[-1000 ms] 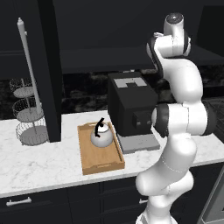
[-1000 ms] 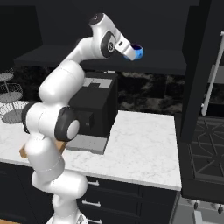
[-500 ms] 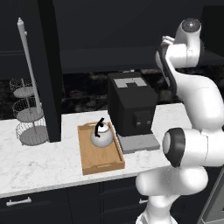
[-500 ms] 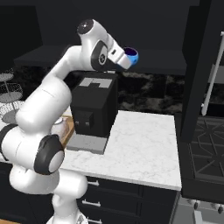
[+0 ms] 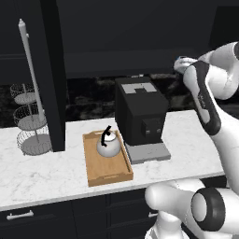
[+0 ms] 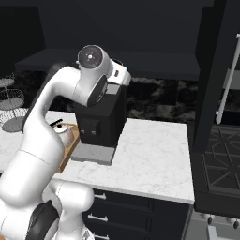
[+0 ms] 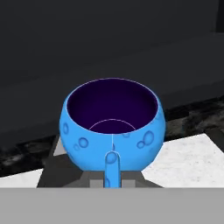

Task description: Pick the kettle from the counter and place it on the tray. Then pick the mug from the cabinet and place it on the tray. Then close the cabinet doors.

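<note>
The claw (image 7: pixel 112 186) is gripping the mug (image 7: pixel 113 126) by its handle side, the jaws drawn narrow around it; in the hand view the blue cup is sitting directly ahead of the fingertips with its dark purple inside facing the camera. In the left base view the mug is showing as a small blue patch at the claw's tip, high above the desk (image 5: pixel 46 172) and over the far right side of the coffee machine (image 5: pixel 138 112).

The kettle (image 5: pixel 108 145) is already sitting on the tray (image 5: pixel 94 170), toward the tray's back half, well below the claw and off to its left as the left base view shows it. The coffee machine is standing between the claw and the tray, touching or just beside the tray's right rim.

The step in hand appears to be carrying the mug down to the tray. To do it well, the claw is probably needing to stay high until it is past the coffee machine's top, then descend over the free front half of the tray, on the near side of the kettle. Keeping the mug's mouth level during the swing matters, since the hold is on one side only and the cup could pivot. Lowering until the base is meeting the wood before letting go should keep it from tipping. The open cabinet door (image 5: pixel 53 74), with its pale bar handle (image 5: pixel 31 70), is standing farther left, beyond the tray.
</note>
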Controlling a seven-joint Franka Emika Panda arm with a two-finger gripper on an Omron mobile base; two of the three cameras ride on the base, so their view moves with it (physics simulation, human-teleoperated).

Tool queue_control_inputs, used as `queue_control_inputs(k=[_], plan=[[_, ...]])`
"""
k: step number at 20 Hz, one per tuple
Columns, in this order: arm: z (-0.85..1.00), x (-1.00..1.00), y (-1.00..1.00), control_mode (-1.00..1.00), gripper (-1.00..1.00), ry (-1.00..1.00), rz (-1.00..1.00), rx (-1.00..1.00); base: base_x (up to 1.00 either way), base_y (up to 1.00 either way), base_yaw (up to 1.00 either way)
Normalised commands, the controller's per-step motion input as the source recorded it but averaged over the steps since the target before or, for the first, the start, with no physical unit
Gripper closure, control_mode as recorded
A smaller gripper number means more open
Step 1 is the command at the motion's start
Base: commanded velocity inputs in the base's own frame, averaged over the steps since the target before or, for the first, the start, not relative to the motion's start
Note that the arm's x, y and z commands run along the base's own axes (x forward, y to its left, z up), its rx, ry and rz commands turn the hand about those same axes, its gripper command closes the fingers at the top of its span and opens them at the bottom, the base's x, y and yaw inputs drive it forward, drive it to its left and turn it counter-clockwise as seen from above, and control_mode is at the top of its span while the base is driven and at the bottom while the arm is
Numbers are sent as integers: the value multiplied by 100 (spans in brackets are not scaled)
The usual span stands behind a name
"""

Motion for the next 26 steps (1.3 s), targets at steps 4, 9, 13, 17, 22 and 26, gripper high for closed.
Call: queue_control_inputs(k=[4,9,13,17,22,26], plan=[[0,-99,53,-100,100,1,79,-21,0,0,0],[-19,-81,84,-100,100,1,84,-18,0,0,0],[-51,-64,100,-100,100,0,59,-12,0,0,0],[-72,-1,76,-100,100,2,5,-1,0,0,0],[-89,0,67,-100,100,0,0,0,0,0,0],[-100,0,79,-100,100,0,0,0,0,0,0]])
